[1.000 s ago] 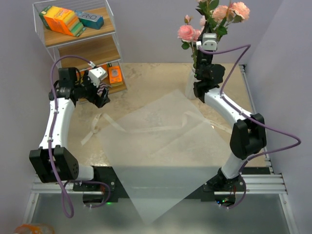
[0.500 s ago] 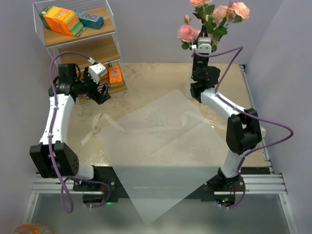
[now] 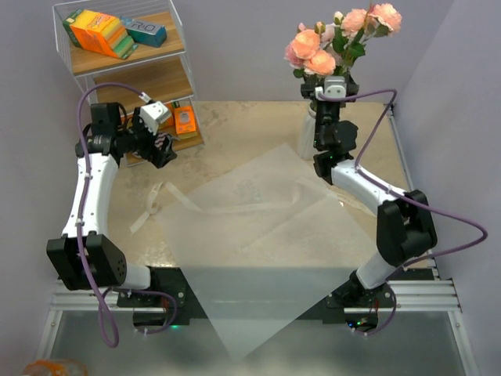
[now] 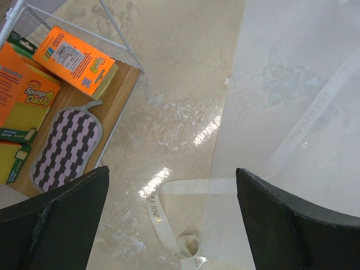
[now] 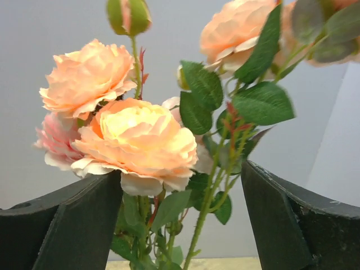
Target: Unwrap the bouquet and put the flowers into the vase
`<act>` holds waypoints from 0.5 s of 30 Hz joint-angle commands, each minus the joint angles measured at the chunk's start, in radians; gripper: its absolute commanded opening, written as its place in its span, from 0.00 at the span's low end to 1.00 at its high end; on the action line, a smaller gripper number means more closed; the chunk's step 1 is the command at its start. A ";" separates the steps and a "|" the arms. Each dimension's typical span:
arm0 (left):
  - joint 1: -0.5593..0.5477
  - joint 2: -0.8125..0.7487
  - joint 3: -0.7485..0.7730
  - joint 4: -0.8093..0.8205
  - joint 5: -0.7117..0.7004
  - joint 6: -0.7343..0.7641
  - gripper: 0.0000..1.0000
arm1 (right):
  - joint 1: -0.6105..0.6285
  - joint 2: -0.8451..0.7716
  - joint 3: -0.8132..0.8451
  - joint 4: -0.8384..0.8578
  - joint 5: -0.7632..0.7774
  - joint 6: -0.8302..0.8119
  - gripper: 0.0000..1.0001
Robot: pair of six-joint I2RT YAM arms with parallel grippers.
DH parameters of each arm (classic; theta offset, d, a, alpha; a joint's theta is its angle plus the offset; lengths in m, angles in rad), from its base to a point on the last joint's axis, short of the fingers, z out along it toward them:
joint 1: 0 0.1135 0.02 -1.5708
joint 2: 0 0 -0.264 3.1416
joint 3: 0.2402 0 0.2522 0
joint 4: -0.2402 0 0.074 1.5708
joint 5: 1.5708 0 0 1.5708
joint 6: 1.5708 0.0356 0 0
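The top external camera sits high above and behind the arm bases, tilted steeply down toward 12 o'clock. It is far enough back to take in the whole table [image 3: 243, 129], with the wire rack [image 3: 149, 78] at 10 o'clock and the flowers [image 3: 313, 43] at 1 o'clock. The left wrist camera looks steeply down past the left gripper [image 4: 171, 185] from close above the tabletop. It catches the rack's corner at its 9 o'clock, the paper [image 4: 304, 84] at 3 and the ribbon [image 4: 156, 211] at 6 — all three shared with the top view. The right wrist camera faces about level past the right gripper [image 5: 180, 185], very near the flowers — its main overlap with the overhead view.
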 commanded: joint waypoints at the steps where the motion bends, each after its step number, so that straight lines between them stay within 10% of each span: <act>1: 0.011 -0.061 0.023 -0.018 0.006 -0.008 1.00 | 0.007 -0.139 -0.028 -0.081 0.044 0.076 0.88; 15: 0.009 -0.104 0.054 -0.062 0.011 -0.044 0.99 | 0.004 -0.238 0.067 -0.673 0.101 0.226 0.99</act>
